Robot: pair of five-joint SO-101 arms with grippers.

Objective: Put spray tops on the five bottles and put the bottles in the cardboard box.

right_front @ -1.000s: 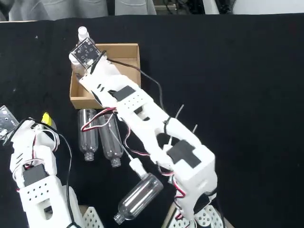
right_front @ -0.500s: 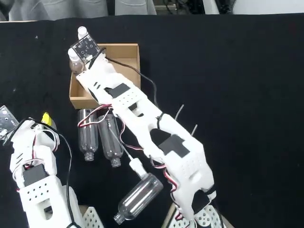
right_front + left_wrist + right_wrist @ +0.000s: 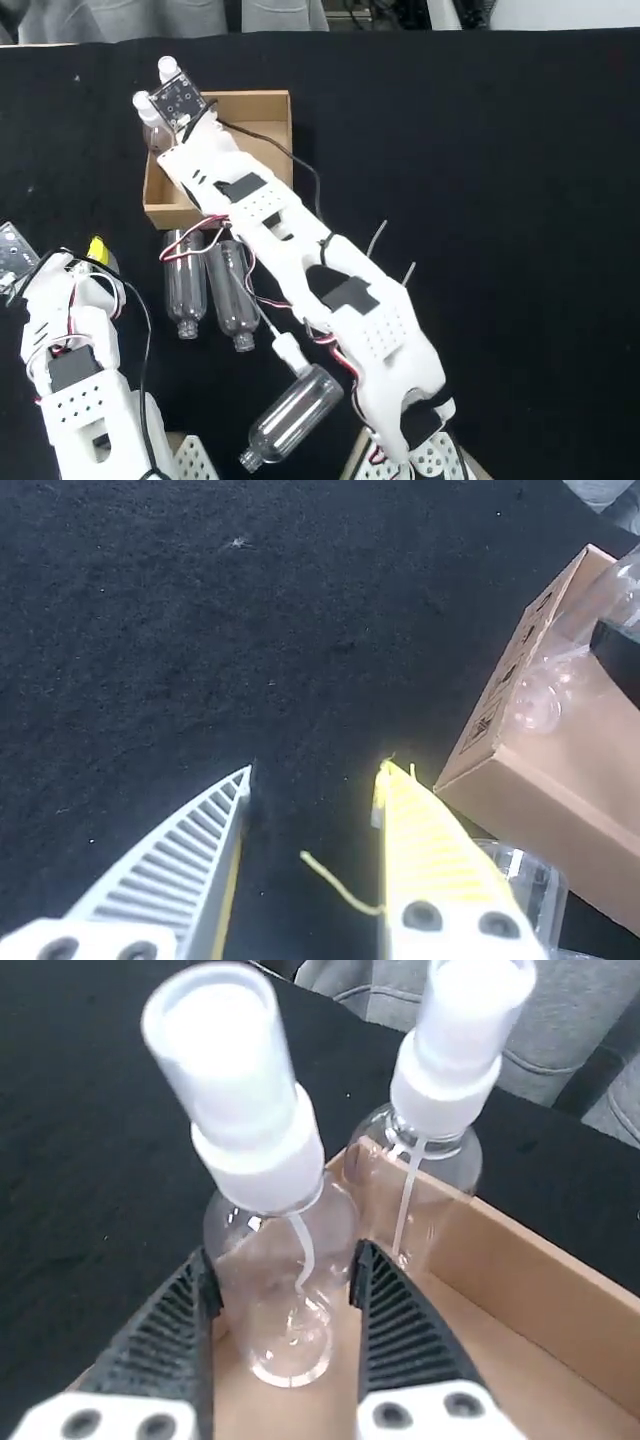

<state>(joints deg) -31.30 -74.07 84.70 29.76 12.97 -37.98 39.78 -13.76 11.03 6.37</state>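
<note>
The cardboard box (image 3: pixel 268 118) sits at the far left of the table. My right gripper (image 3: pixel 285 1290) is shut on a clear bottle (image 3: pixel 275 1250) that carries a white spray top (image 3: pixel 143 103), held tilted at the box's left wall. A second topped bottle (image 3: pixel 440 1130) stands at the box's far corner. Two bare bottles (image 3: pixel 183 285) (image 3: pixel 232 295) lie side by side in front of the box, and another (image 3: pixel 295 415) lies near the arm's base. A loose spray top (image 3: pixel 288 350) lies next to it. My left gripper (image 3: pixel 315 780) hangs open over bare table near the box (image 3: pixel 540 770).
My right arm (image 3: pixel 300 260) stretches diagonally from the near edge to the box, over the lying bottles. Two thin tubes (image 3: pixel 378 236) stick out beside it. The left arm (image 3: pixel 70 350) stands at the near left. The black table (image 3: pixel 500 200) is free to the right.
My right gripper has carried the topped bottle a little to the left, toward the box's left wall, and the box has shifted slightly with it. The left arm has kept still.
</note>
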